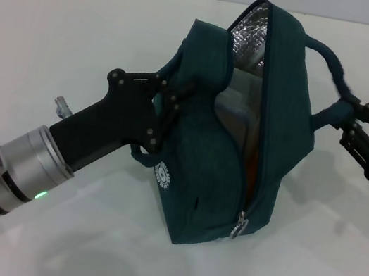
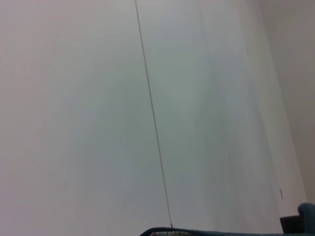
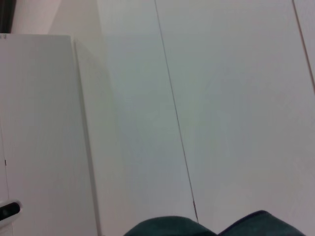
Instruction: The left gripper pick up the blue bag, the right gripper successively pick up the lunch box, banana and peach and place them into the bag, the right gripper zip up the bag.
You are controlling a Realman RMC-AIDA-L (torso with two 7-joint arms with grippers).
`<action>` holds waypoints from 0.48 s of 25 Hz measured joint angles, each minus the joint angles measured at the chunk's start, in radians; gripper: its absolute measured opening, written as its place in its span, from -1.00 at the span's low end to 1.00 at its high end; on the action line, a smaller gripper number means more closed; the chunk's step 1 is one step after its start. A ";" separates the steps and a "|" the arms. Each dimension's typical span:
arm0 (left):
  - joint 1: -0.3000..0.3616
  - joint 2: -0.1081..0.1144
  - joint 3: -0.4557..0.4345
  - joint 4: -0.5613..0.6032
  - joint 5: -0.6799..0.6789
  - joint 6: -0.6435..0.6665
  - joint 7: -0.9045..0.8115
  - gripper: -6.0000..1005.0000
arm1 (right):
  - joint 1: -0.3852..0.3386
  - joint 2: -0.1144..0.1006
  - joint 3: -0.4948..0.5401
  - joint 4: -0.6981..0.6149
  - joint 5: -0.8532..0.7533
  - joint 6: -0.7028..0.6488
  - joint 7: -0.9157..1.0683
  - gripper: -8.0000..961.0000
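My left end effector [image 1: 164,109] is clenched on the left side of the blue bag [image 1: 241,141] standing mid-counter [image 1: 81,34], while my right end effector [image 1: 350,121] grips its right handle [image 1: 329,67].

- Head view: bright, even, diffuse light; white table [image 1: 60,30] nearly washed out, w/ little texture seen.
- Soft shadows cast below the blue bag [image 1: 239,155] and under the left arm, toward the near edge; a fainter one lies to the bag's right.
- Small glints seen on the bag's silver lining [image 1: 250,31]; mild sheen on the arm's metal cuff.
- Wrist views: dimmer, grey-green, flat; bag fabric at the frame edges is out of focus.
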 joint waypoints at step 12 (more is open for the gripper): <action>-0.004 0.000 0.000 -0.003 0.000 -0.013 0.001 -0.89 | -0.084 -0.043 0.147 -0.012 -0.071 -0.127 -0.016 0.07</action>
